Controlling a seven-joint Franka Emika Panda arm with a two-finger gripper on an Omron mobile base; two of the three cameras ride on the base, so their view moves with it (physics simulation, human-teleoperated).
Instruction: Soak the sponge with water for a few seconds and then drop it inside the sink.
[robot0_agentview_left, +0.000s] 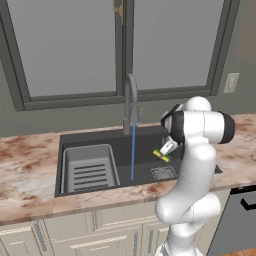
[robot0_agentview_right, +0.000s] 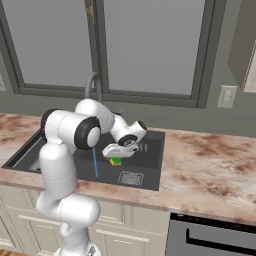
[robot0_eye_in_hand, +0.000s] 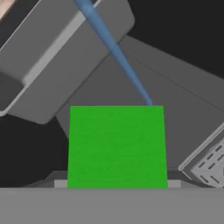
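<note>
Here flat green sponge (robot0_eye_in_hand: 117, 146), thin blue water (robot0_eye_in_hand: 114, 50).

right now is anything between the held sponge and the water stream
Nothing visible. The sponge, held in the gripper, hangs over the sink to the right of the water, with open basin between them.

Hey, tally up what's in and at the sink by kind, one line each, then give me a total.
Sponge: 1
Water stream: 1
Gooseneck faucet: 1
Slotted rack: 1
Drain grate: 1
Total: 5
</note>
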